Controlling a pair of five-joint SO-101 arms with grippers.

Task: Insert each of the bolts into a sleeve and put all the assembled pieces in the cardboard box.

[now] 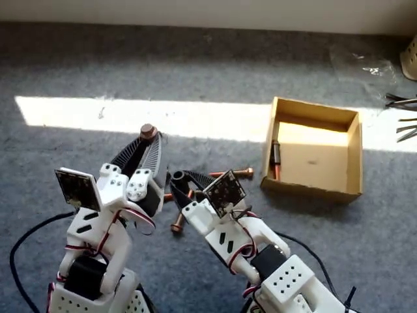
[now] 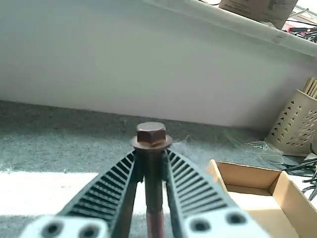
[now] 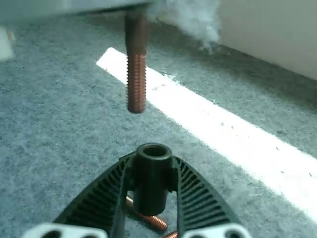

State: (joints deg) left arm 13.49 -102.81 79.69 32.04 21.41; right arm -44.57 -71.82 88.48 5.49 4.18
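Grey carpeted worktop: one cardboard box (image 1: 313,188) containing one assembled piece (image 1: 275,160), and at least two loose bolts (image 1: 231,173). The left tool (image 2: 152,154) clamps one bolt (image 2: 151,135) upright, and the right tool (image 3: 151,161) grips one sleeve (image 3: 151,183) just below it.

White arms (image 1: 98,231) carry black ribbed tool fingers (image 2: 110,188) and red, black cables (image 1: 133,214).

Lower shank of held bolt (image 2: 153,173) cut off by frame edge in left wrist view. Lower end of sleeve (image 3: 151,186) visible below right tool's fingertips. Loose bolts (image 1: 234,173) partly under right arm. Dark piece (image 1: 275,156) in cardboard box (image 1: 313,186): possibly assembled pair, too small to tell.
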